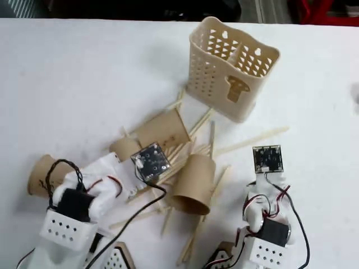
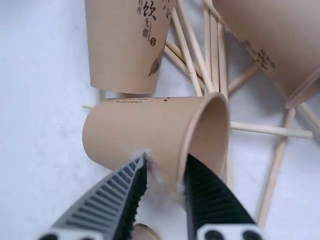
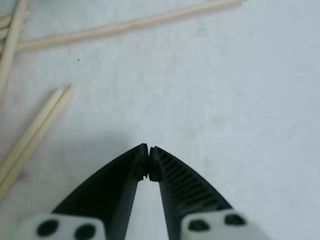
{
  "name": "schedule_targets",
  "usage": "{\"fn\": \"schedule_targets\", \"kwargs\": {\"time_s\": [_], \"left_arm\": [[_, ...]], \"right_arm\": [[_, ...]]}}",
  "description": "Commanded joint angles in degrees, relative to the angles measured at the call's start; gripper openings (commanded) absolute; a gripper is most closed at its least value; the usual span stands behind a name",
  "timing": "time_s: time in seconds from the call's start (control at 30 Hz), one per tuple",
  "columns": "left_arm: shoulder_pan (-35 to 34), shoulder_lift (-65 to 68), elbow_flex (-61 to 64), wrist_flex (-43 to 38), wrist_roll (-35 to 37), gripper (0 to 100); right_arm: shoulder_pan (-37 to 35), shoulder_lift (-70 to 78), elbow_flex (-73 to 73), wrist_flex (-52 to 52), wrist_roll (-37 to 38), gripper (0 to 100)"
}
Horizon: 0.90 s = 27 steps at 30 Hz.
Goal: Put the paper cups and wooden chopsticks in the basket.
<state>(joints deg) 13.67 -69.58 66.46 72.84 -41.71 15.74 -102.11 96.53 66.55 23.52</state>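
fingers [image 2: 125,195] of the left gripper [image 2: 165,167] sit narrowly parted astride the rim of a tipped paper cup [image 2: 145,127]; the right gripper [image 3: 149,162] points down, pinched closed over the table [image 3: 240,90] near chopsticks [image 3: 125,24].

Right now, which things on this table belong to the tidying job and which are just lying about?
For the job: paper cups, four; wooden chopsticks, scattered; basket, upright.
Just there: white table; dark shape at its right edge, too little to tell.
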Motion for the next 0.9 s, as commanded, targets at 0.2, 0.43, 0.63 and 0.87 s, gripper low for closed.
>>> {"fn": "schedule_targets", "kwargs": {"time_s": [0.2,0.43,0.63,0.87], "left_arm": [[-0.7,-0.4,-5.8,-3.5,-0.2,2],[-0.7,-0.4,-17.0,-1.4,0.0,2],[-0.7,-0.4,-23.6,-1.4,1.3,2],[-0.7,-0.3,-30.9,-1.8,2.4,2]], "right_arm": [[0.0,-0.7,0.4,6.0,-0.1,1.9],[0.0,-0.7,0.4,6.0,-0.1,1.9],[0.0,-0.7,0.4,6.0,-0.1,1.9],[0.0,-0.7,0.4,6.0,-0.1,1.9]]}}
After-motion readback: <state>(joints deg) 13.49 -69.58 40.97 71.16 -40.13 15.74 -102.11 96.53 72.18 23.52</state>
